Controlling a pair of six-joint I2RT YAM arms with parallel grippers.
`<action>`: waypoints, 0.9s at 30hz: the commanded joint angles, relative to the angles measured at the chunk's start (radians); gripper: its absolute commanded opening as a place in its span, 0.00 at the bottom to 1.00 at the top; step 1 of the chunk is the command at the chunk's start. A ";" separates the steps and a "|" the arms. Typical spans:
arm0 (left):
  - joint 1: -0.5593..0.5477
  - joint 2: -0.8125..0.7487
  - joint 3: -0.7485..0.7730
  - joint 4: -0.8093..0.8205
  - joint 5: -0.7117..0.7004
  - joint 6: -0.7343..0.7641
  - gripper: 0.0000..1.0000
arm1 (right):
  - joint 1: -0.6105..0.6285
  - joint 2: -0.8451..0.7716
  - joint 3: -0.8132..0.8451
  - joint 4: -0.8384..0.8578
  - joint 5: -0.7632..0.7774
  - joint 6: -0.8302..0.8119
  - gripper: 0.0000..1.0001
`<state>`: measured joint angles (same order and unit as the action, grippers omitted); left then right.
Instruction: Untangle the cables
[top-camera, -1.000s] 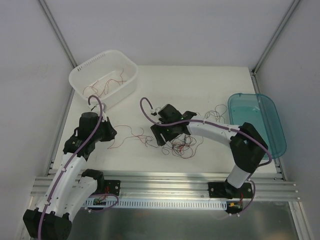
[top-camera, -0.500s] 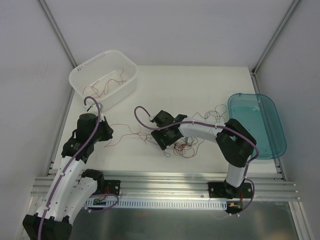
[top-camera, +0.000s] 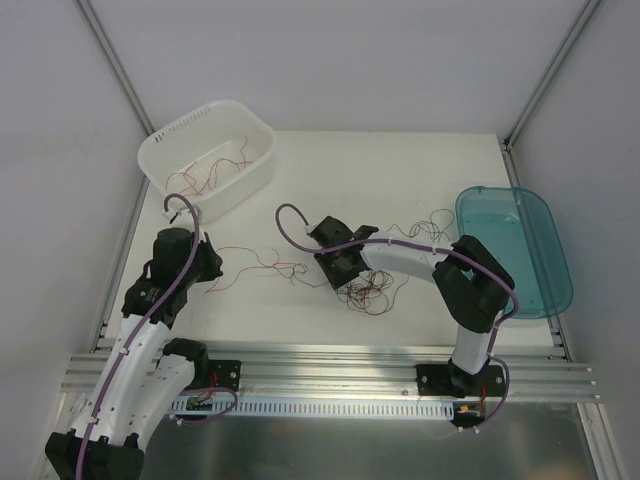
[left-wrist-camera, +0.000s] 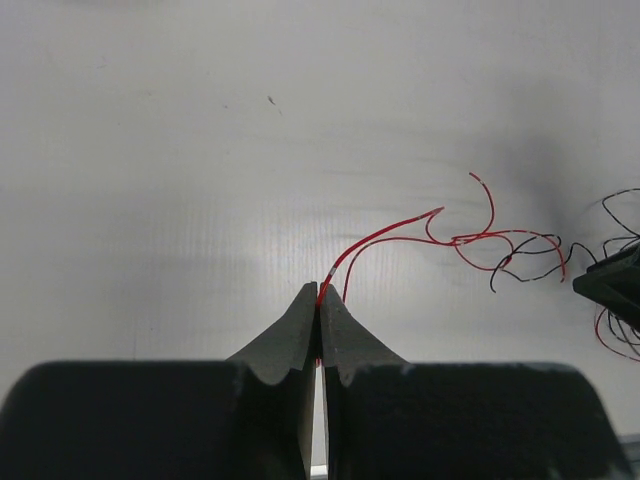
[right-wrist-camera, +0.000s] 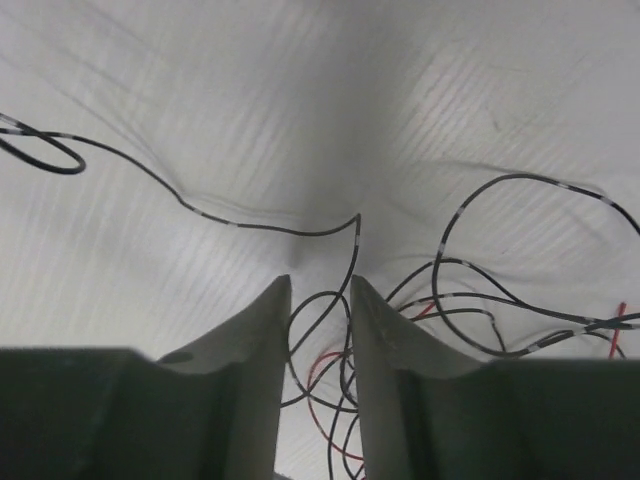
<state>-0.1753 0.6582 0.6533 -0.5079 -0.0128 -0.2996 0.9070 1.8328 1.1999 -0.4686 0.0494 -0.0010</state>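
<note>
Desk (top-camera: 400, 170): white surface; we find both arms working over its near half.
Cables, main tangle (top-camera: 368, 292): thin red and black wires in a loose knotted heap, near the middle of the desk and toward its near edge.
Left hand (left-wrist-camera: 318, 300): closed, with the fingertips meeting on a single red cable.
Red cable (left-wrist-camera: 385, 238): rises from the pinch, curls up and to the right, and joins black strands at the right of the left wrist view. From above we see it stretched across the desk between the left hand and the tangle.
Right hand (right-wrist-camera: 320, 290): fingers parted by a narrow gap, standing over the left edge of the tangle. Several black strands pass through the gap and a red one shows lower down; we see no pad pressing on them.
Markings: pale bands at intervals along the black cables; we cannot make out characters on them.
Stray cables (top-camera: 432, 222): a few dark curls on the desk between the tangle and the tub.
White slotted basket (top-camera: 245, 185): far left corner, well apart from the tangle, holding several red cables.
Blue translucent tub (top-camera: 510, 250): at the right edge of the desk.
Purple hose (top-camera: 290, 215): one runs along each arm.
</note>
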 joint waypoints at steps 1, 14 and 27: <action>0.003 -0.020 -0.003 0.002 -0.059 -0.007 0.00 | -0.022 -0.041 -0.023 -0.021 0.061 0.036 0.26; 0.114 -0.026 0.012 -0.061 -0.236 -0.076 0.00 | -0.365 -0.631 -0.227 -0.097 0.090 0.056 0.01; 0.165 -0.031 -0.004 -0.021 -0.057 -0.076 0.00 | -0.504 -0.853 -0.210 -0.071 -0.256 0.068 0.01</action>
<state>-0.0238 0.6243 0.6533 -0.5636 -0.1986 -0.3817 0.4091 0.9852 0.9817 -0.5503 -0.0700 0.0528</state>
